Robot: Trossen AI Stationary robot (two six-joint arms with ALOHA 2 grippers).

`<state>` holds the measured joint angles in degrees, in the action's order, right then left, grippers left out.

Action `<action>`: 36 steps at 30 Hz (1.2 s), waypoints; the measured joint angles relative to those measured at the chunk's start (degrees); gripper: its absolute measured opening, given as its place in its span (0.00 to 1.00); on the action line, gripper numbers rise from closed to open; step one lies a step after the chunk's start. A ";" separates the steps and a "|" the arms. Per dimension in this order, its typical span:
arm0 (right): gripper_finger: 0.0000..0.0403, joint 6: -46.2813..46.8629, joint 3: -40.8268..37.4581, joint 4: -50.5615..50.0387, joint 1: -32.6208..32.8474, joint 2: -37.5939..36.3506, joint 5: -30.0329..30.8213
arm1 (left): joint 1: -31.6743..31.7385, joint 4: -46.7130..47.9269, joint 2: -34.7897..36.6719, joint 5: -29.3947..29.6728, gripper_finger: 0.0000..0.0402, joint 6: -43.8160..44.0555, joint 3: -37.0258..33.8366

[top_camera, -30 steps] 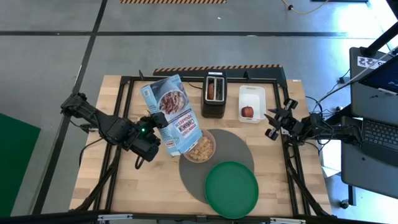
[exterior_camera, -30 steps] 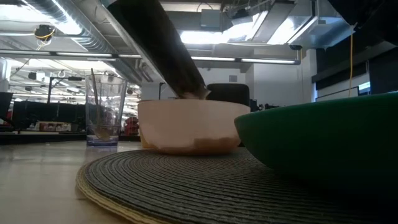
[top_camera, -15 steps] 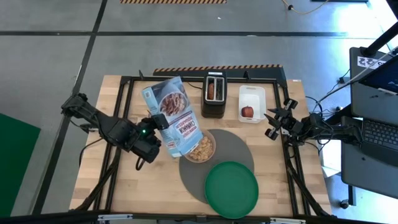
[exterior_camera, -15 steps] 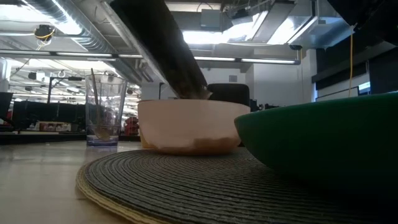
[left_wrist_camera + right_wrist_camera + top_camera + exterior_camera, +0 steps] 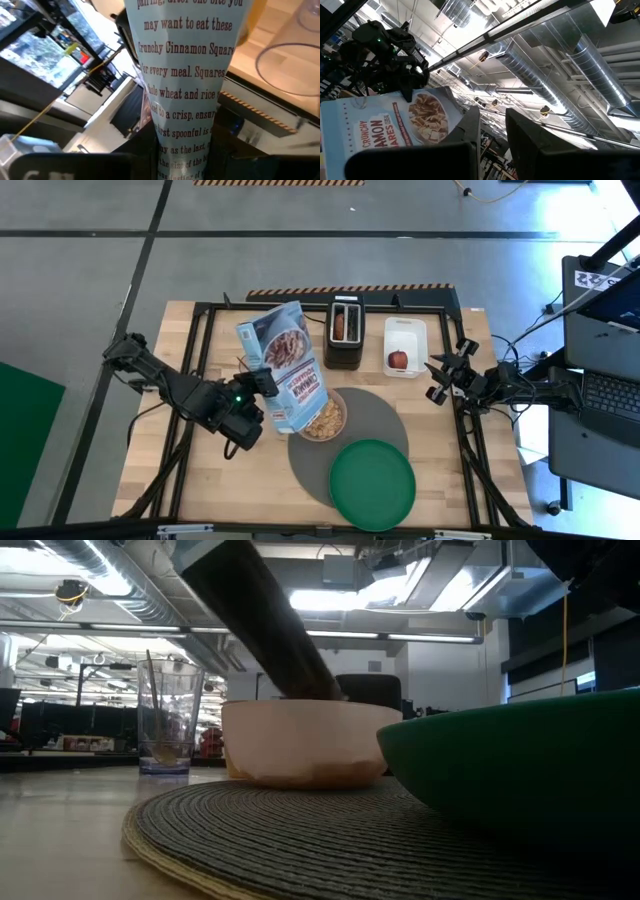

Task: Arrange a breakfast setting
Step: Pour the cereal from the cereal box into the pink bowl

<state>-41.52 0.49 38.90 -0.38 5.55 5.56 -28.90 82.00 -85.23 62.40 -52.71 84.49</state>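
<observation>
My left gripper (image 5: pixel 262 387) is shut on a blue cereal box (image 5: pixel 287 365), tilted with its lower open end over the pinkish bowl (image 5: pixel 325 418). The bowl holds cereal and stands on the far left part of the round grey placemat (image 5: pixel 388 418). The green plate (image 5: pixel 372 483) lies on the placemat's near edge. The red apple (image 5: pixel 398 359) lies in the white tray (image 5: pixel 405 340). A brown bagel (image 5: pixel 340 326) sticks out of the black toaster (image 5: pixel 344 345). My right gripper (image 5: pixel 437 380) is open and empty at the table's right edge. A thin handle stands in a glass (image 5: pixel 165 725). My left gripper pinches the cereal box between its two fingers across the narrow printed side panel (image 5: pixel 185 150), about mid-length. The fingers come level from the table's left side. The box is lifted clear, slanted, with its closed end up and far and its open end (image 5: pixel 300 420) down at the bowl.
The toaster and the white tray stand side by side at the far edge. The clear glass stands left of the bowl, behind the box in the high view. Bare wood lies at the table's near left (image 5: pixel 200 480).
My left gripper has gone a little toward the table's right edge with the cereal box. The box's upper closed end has swung right, and its open end stays over the bowl.
</observation>
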 joint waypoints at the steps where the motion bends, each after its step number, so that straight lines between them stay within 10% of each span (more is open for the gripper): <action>1: 0.15 -0.01 0.00 0.01 -0.02 0.01 0.00 | -0.16 -0.07 0.00 0.01 0.22 0.00 0.01; 36: 0.15 -0.79 0.00 0.17 -0.01 0.00 0.00 | 0.70 -5.54 0.04 -2.65 0.24 1.55 0.01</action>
<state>-42.30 0.49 39.07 -0.39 5.55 5.56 -28.21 76.46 -85.19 59.75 -51.16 84.50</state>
